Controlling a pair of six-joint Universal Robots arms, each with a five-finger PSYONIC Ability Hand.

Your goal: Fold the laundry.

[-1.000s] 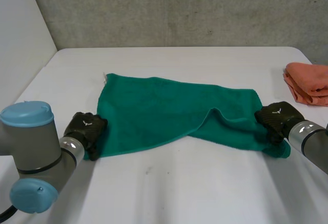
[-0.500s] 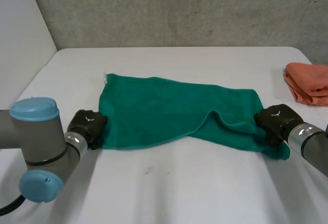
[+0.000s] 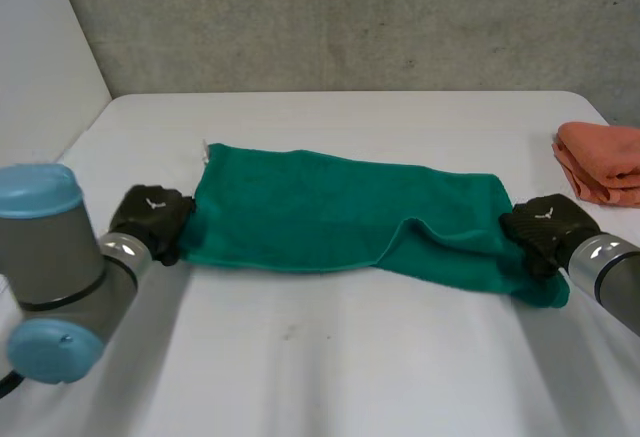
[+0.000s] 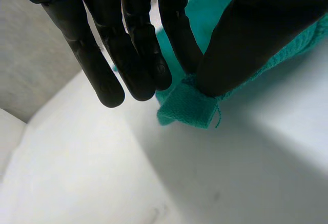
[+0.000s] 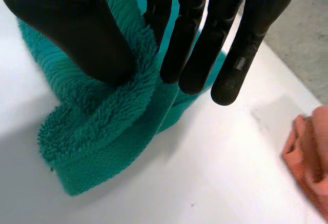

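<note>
Head: green towel (image 3: pixel 340 222) spread on the table (image 3: pixel 330 377), left hand (image 3: pixel 150 219) at its near-left corner, right hand (image 3: pixel 545 229) at the near-right. Left wrist: thumb and fingers (image 4: pixel 177 39) pinch only the corner tip, so lift slowly. Right wrist: thumb clamps a bunched wad against the fingers (image 5: pixel 187 44); raise both level, edge taut.

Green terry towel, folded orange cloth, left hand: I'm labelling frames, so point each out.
Green terry towel (image 3: pixel 330 212): head view, flat middle.
Folded orange cloth (image 3: pixel 605 162): head view, top layer.
Left hand (image 3: pixel 150 219): head view, back of hand.
</note>
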